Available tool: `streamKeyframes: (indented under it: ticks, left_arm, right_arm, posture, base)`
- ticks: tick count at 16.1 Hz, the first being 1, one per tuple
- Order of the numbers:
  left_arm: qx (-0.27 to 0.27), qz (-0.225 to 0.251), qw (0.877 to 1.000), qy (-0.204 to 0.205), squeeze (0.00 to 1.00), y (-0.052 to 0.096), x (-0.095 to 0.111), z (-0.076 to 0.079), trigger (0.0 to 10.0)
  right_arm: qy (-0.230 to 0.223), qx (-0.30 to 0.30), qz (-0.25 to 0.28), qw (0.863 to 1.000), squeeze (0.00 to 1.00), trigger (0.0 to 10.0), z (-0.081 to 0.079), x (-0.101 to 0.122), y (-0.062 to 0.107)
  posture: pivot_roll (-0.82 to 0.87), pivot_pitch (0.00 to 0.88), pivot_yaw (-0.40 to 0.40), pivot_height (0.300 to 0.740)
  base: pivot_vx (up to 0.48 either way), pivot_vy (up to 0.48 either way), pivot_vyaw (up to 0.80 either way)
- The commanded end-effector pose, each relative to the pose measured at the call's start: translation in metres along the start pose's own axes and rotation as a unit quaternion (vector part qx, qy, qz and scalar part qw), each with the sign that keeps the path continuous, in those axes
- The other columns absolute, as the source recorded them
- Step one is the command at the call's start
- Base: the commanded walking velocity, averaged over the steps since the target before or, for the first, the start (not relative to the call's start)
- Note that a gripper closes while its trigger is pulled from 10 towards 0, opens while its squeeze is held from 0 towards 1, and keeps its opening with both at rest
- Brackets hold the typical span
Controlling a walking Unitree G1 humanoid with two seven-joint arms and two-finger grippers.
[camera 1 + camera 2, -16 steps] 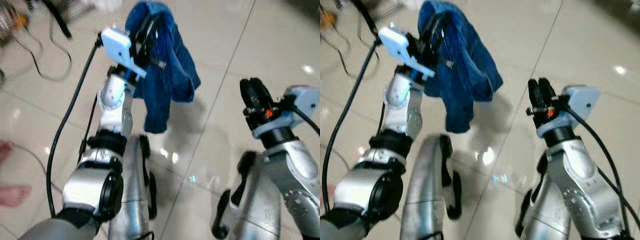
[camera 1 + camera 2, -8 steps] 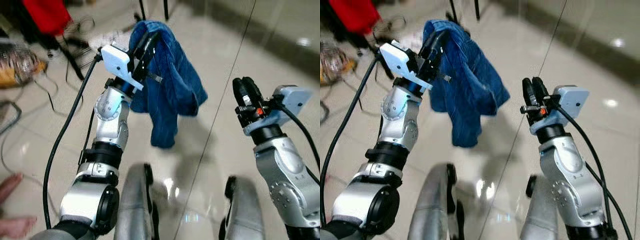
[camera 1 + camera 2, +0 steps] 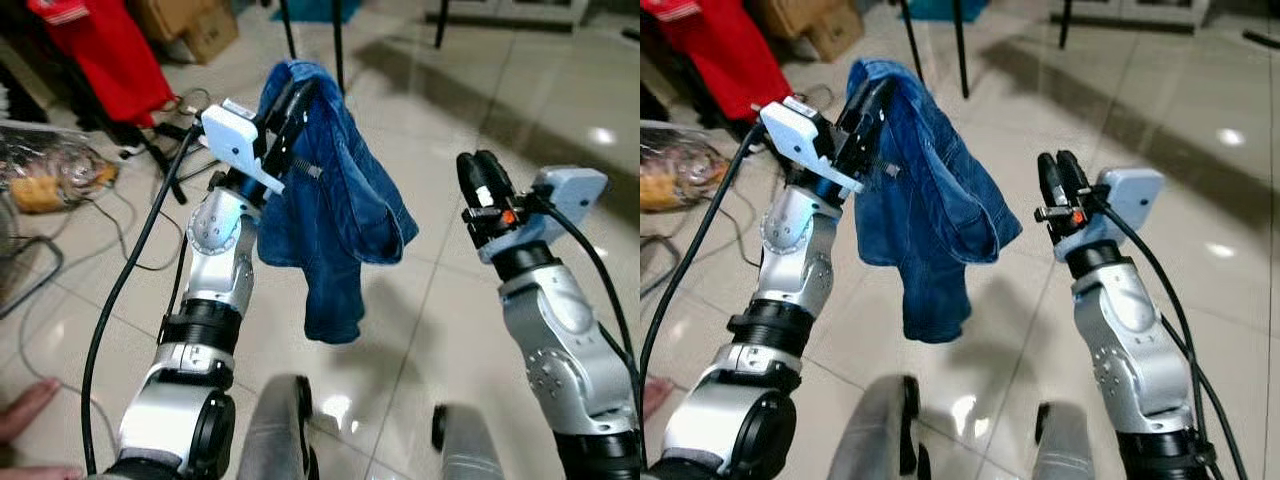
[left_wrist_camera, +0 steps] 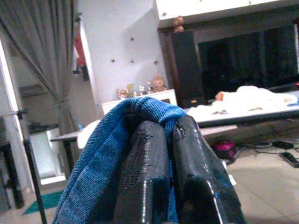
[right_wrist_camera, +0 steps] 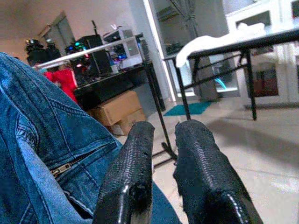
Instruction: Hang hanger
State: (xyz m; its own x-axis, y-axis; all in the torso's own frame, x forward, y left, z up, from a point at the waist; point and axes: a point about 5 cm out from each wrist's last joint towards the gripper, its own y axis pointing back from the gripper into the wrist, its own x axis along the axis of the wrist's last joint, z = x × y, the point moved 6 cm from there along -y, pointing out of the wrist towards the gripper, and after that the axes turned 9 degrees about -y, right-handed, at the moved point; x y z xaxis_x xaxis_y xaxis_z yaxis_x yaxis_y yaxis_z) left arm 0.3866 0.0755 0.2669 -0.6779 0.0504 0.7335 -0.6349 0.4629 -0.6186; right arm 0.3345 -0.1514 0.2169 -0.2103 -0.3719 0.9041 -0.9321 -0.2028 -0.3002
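Blue denim garment [image 3: 335, 215]: draped over the raised left gripper [image 3: 297, 95], whose fingers are pressed together beneath the cloth; no hanger can be made out. Right gripper [image 3: 478, 172]: held up to the right, fingers nearly closed, nothing held. Cardboard box [image 3: 828, 32]: far left, contents unseen.

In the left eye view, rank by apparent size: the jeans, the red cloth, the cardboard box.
1. jeans, draped over the left pincer, largest but nearest the camera.
2. red cloth, cut off by the frame.
3. cardboard box, smallest and farther away, so true size unsure.
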Motion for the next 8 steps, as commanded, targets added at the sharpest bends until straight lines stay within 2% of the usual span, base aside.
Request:
streamKeyframes:
  ticks: [1, 6, 8]
  left_arm:
    - [0.011, 0.016, 1.000, -0.005, 0.00, -0.0003, 0.0093, -0.0071, 0.0]
    - [0.004, 0.003, 1.000, -0.002, 0.00, 0.0037, 0.0063, -0.0033, 0.0]
    - [0.002, 0.000, 1.000, -0.001, 0.00, 0.0053, 0.0059, -0.0022, 0.0]
  right_arm:
    - [-0.001, 0.008, 0.008, 1.000, 0.00, 10.0, -0.0031, 0.0023, -0.0012]
    - [-0.005, 0.003, 0.009, 1.000, 0.00, 10.0, 0.0003, -0.0018, -0.0032]
    - [-0.007, -0.001, 0.009, 1.000, 0.00, 10.0, 0.0013, -0.0032, -0.0032]
  posture:
    - [-0.20, 0.017, 0.152, 0.690]
    - [-0.18, 0.017, 0.159, 0.740]
    - [-0.17, 0.018, 0.161, 0.740]
  base:
    - [0.000, 0.000, 0.00]
    - [0.000, 0.000, 0.00]
    - [0.000, 0.000, 0.00]
